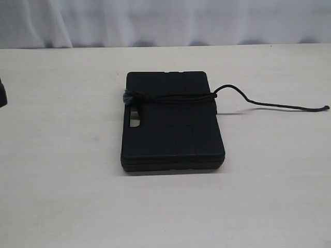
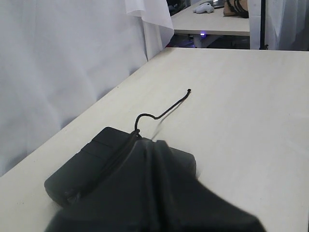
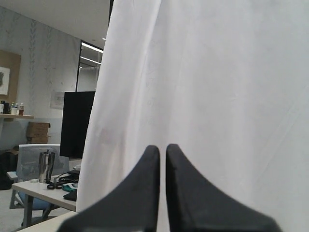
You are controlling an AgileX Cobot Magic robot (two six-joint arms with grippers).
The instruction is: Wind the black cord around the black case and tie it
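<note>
The black case (image 1: 173, 129) lies flat mid-table, its handle cutout toward the left. The black cord (image 1: 170, 96) crosses its far part in a couple of strands. A fuzzy grey knot (image 1: 128, 96) sits at the case's left edge. The cord's loose tail (image 1: 279, 106) trails right across the table to a small knotted tip. In the left wrist view my left gripper (image 2: 161, 145) is shut and empty, hovering short of the case (image 2: 82, 169), with the cord tail (image 2: 164, 112) beyond. My right gripper (image 3: 162, 147) is shut on nothing, facing a white curtain, away from the case.
A white curtain (image 1: 165, 20) hangs behind the pale table (image 1: 62, 181). A dark piece (image 1: 2, 93) shows at the exterior view's left edge. Another desk with clutter (image 3: 43, 186) stands beyond the curtain in the right wrist view.
</note>
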